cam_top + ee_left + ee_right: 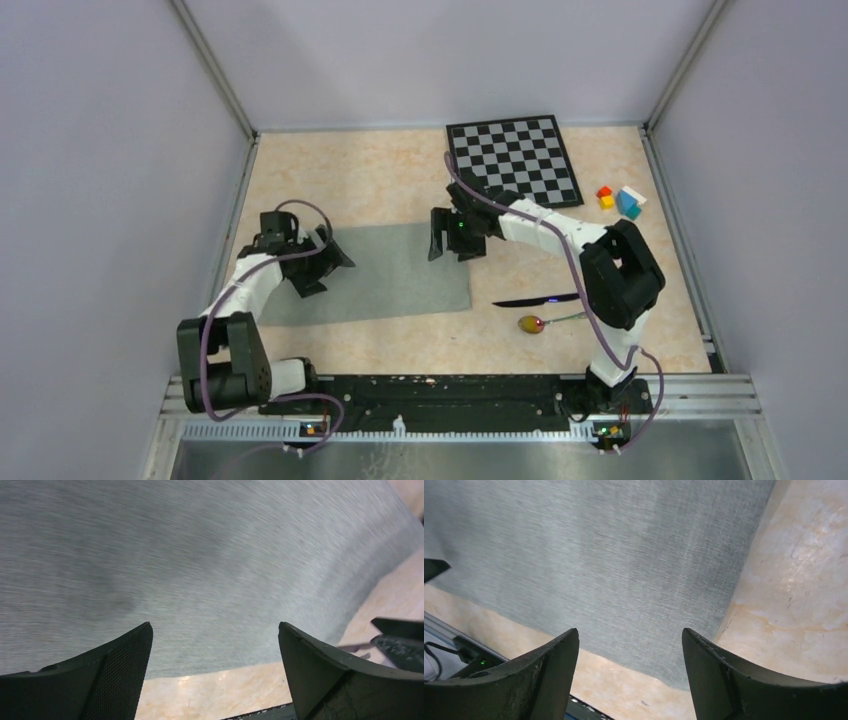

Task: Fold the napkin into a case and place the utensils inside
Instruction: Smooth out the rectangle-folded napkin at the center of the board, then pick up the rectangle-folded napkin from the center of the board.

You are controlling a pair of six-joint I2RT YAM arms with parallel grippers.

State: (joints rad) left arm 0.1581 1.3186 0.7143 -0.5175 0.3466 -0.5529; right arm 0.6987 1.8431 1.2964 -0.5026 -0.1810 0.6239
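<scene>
The table (400,180) is a pale marbled surface with walls on three sides and the two arm bases at its near edge. The napkin (400,275) lies flat on the left-centre of the table as a wide grey-green rectangle, its long sides roughly parallel to the near edge. Nothing rests on it or in it.

The chessboard (515,160) sits against the far edge, right of centre, apart from the napkin.

The left gripper (330,272) hangs over the left end of the napkin. In the left wrist view its jaws stand wide apart over the cloth, with nothing between them. The right gripper (453,252) is over the napkin's far right corner. In the right wrist view its jaws are also apart and empty, the cloth's right edge and bare table showing below. Whether the left gripper's fingertips touch the cloth cannot be told.

The knife (535,300), slim and dark, lies on bare table to the right of the napkin, roughly parallel to the near edge. The spoon (545,322) lies just beside it on the near side, its yellow-red bowl pointing left. Neither touches the napkin.

A few small coloured blocks (620,200) cluster near the right edge, just right of the chessboard.
</scene>
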